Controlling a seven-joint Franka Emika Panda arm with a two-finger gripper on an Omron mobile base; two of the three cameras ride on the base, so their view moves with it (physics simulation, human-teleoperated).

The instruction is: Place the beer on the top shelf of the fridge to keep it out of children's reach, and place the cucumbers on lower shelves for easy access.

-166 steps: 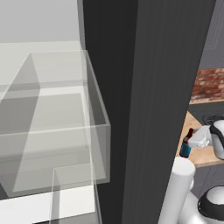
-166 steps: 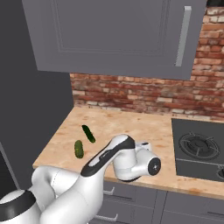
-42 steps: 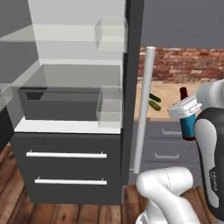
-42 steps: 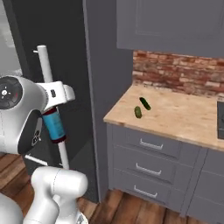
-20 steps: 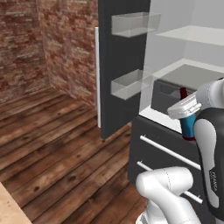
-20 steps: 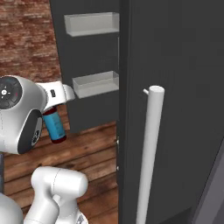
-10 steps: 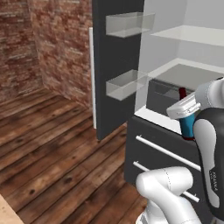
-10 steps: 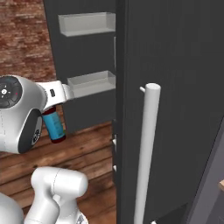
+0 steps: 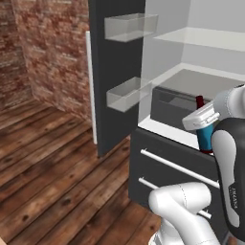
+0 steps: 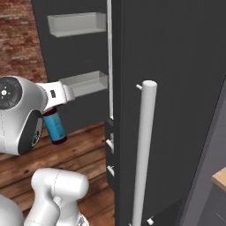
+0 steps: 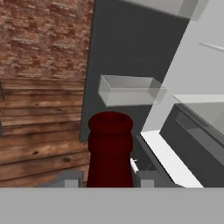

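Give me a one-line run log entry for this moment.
phase: carrying beer to fridge | gripper: shut on beer, bottle upright | fridge door: open | beer not yet on top shelf

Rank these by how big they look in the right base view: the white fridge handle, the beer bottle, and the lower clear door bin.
1. fridge handle, by far the largest; it also stands nearest the camera.
2. lower door bin.
3. beer, partly hidden behind the arm, so its rank is unsure.

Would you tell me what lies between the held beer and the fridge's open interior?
In the left base view, nothing stands between the beer in the gripper and the fridge interior; the stretch is bare.
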